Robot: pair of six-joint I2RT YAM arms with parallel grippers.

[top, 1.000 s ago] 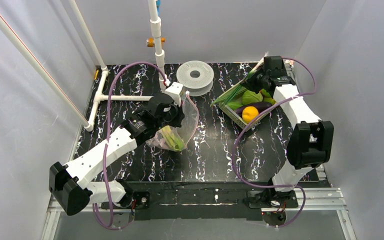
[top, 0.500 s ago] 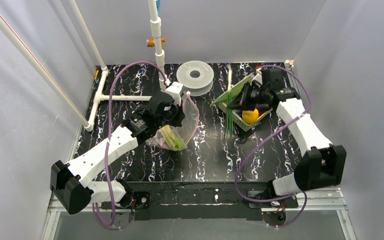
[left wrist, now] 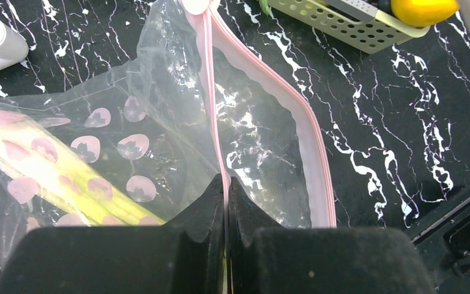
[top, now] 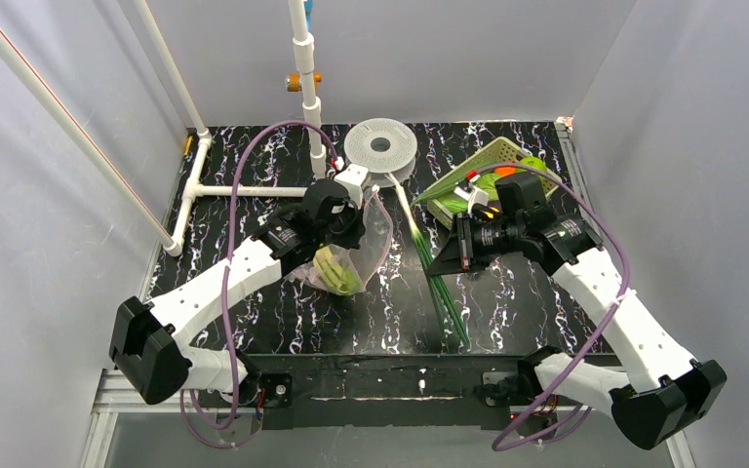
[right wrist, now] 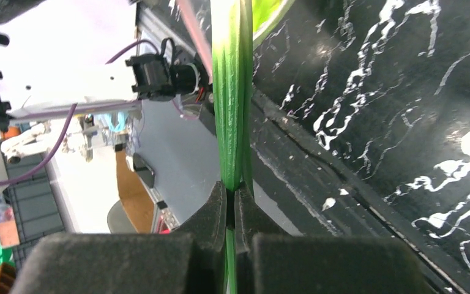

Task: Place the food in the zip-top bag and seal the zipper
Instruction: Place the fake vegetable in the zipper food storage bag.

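The clear zip-top bag [top: 353,252] [left wrist: 159,104] hangs at the table's middle left. Its pink zipper [left wrist: 210,92] is pinched in my left gripper [top: 361,207] [left wrist: 226,184], which is shut on that strip, and the bag's mouth gapes to the right. A pale yellow-green stalk of food [top: 336,271] [left wrist: 43,174] lies inside the bag. My right gripper [top: 446,258] [right wrist: 231,195] is shut on a long green stalk with a white end [top: 444,297] [right wrist: 232,92]. This stalk hangs slanted just right of the bag, between it and the basket.
The yellow-green lattice basket [top: 500,154] [left wrist: 343,27] sits at the back right, with an orange ball [left wrist: 422,9] and other pieces partly hidden by the right arm. A white disc [top: 380,144] and a white pipe frame [top: 254,191] stand behind the bag.
My right arm has swung from the basket toward the table's middle, carrying the long green stalk out with it. The left gripper has kept its hold on the bag, barely shifting.
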